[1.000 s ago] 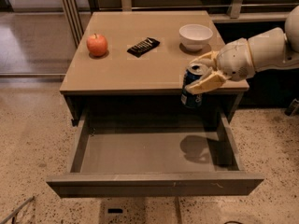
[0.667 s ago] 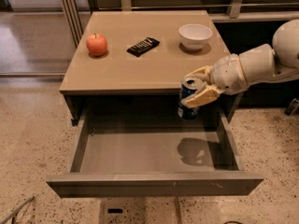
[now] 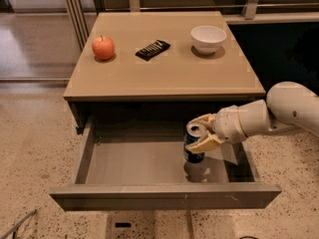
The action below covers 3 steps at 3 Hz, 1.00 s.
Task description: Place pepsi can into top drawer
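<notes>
The pepsi can [image 3: 193, 144] is dark blue with a silver top and stands upright inside the open top drawer [image 3: 139, 163], toward its right side, at or just above the grey floor. My gripper [image 3: 203, 132] comes in from the right on a white arm, and its tan fingers [image 3: 205, 143] are closed around the can's upper part. The drawer is pulled fully out below the tan-topped cabinet [image 3: 164, 73].
On the cabinet top sit a red apple [image 3: 103, 47] at the left, a dark snack bar [image 3: 152, 49] in the middle and a white bowl [image 3: 208, 38] at the right. The drawer's front panel [image 3: 164, 196] lies nearest the camera. Speckled floor surrounds the cabinet.
My gripper has carried the can down from the cabinet's front edge level into the drawer, moving lower and slightly toward the drawer's middle.
</notes>
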### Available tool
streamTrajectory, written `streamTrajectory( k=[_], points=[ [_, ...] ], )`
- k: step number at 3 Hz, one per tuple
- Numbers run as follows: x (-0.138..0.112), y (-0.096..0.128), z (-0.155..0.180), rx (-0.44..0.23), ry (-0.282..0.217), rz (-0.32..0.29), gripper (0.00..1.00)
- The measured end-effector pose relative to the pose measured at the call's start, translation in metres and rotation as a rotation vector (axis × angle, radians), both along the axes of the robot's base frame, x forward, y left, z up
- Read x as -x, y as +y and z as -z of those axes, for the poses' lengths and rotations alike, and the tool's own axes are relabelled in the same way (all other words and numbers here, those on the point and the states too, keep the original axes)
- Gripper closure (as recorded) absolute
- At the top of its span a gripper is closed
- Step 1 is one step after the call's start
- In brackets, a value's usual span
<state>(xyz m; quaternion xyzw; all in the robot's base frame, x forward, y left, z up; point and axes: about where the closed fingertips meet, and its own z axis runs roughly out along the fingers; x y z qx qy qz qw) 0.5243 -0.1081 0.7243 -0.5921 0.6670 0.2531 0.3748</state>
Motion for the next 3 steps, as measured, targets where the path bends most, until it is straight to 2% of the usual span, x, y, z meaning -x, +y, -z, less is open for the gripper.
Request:
streamTrajectory(
  k=[3],
  points=[
    [-0.011, 0.009, 0.032, -0.030, -0.033, -0.041, 1.00]
  ],
)
